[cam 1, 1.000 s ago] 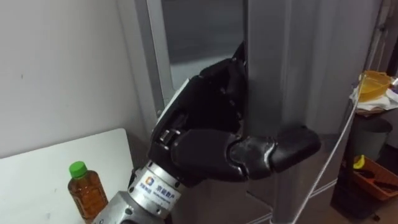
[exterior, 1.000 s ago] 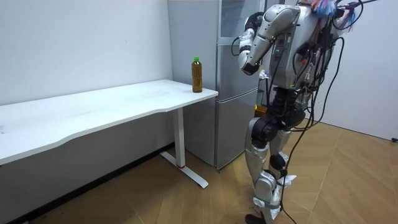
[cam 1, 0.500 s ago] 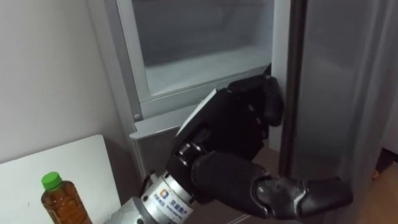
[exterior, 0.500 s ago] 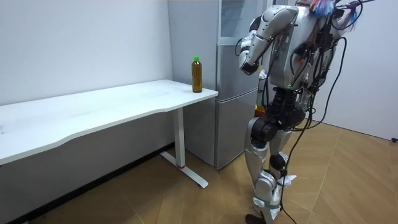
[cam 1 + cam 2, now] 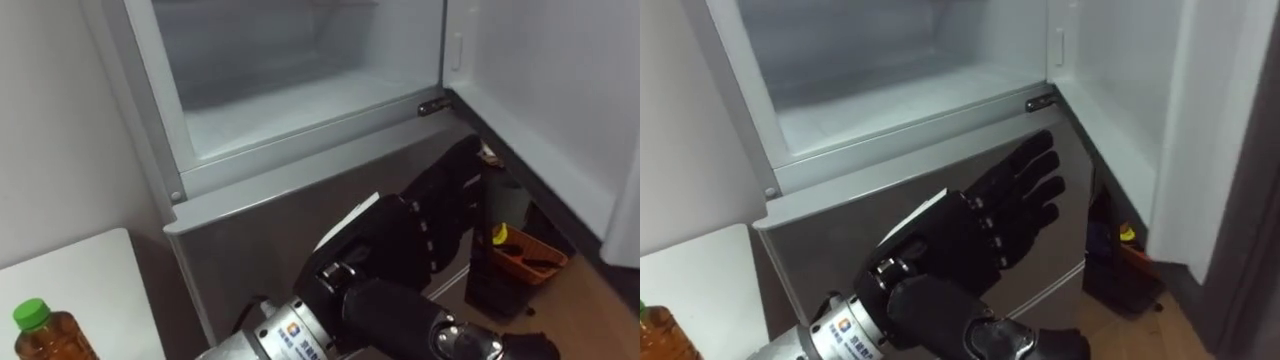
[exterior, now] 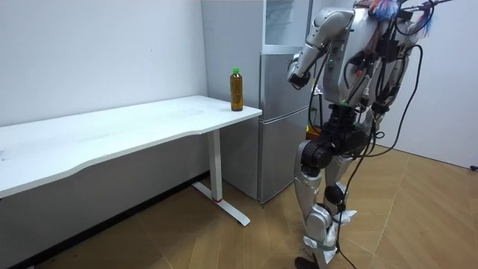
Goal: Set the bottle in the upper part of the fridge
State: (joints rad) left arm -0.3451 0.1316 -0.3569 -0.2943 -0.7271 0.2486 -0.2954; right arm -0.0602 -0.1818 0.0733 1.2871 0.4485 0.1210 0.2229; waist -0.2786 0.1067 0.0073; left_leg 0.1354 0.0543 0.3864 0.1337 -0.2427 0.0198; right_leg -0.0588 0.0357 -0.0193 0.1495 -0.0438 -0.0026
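Note:
The bottle (image 5: pixel 40 335), amber with a green cap, stands upright near the corner of the white table (image 5: pixel 90 285) at my lower left; the room view shows that bottle (image 6: pixel 236 90) at the table end beside the fridge. The upper fridge (image 5: pixel 290 100) is open, its pale inner floor bare, and its door (image 5: pixel 560 110) is swung out to the right. My left hand (image 5: pixel 400 260) is open with straight spread fingers, held in front of the grey lower fridge door (image 5: pixel 260 230) just below the open compartment and holding nothing. It is well right of the bottle.
A white wall runs along my left behind the table. On the floor to the right of the fridge sits an orange bin (image 5: pixel 525 260) with small items in it. In the room view I stand upright facing the fridge (image 6: pixel 280 112), wooden floor behind me.
The upper fridge door has swung fully open to the right. My left hand has come off the door edge and now hangs open below the compartment. My view has shifted right.

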